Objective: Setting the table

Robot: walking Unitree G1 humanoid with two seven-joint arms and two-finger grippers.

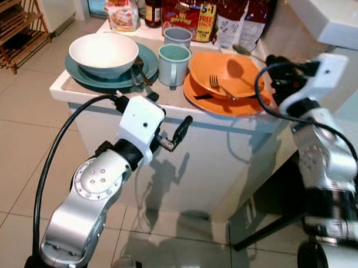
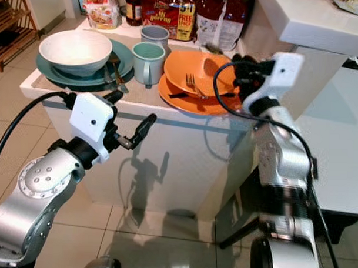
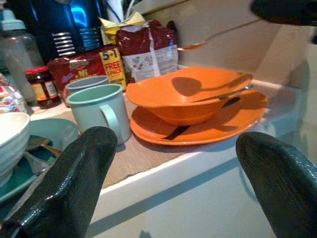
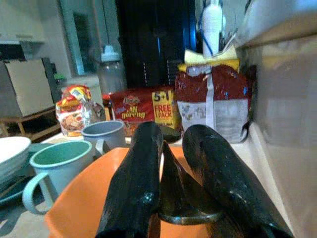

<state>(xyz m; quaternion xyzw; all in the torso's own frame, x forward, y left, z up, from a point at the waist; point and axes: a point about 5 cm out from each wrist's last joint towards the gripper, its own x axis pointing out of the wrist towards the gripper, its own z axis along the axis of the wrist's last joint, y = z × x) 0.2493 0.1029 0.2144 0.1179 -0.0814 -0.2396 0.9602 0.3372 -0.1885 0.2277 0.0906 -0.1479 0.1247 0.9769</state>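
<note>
Spoon [image 4: 190,210] was clamped in the right hand [image 4: 181,191] over the orange bowl [image 1: 225,74]; left hand [image 3: 173,183] was held apart in front of the bench [image 1: 168,110]; a level lift was needed.

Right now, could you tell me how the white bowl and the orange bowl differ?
The white bowl sits on a teal plate, while the orange bowl sits on an orange plate. The white bowl looks empty; the orange bowl holds a fork. The white bowl is rounder and deeper, the orange bowl shallower with squarer corners. Both stand upright on the counter.
</note>
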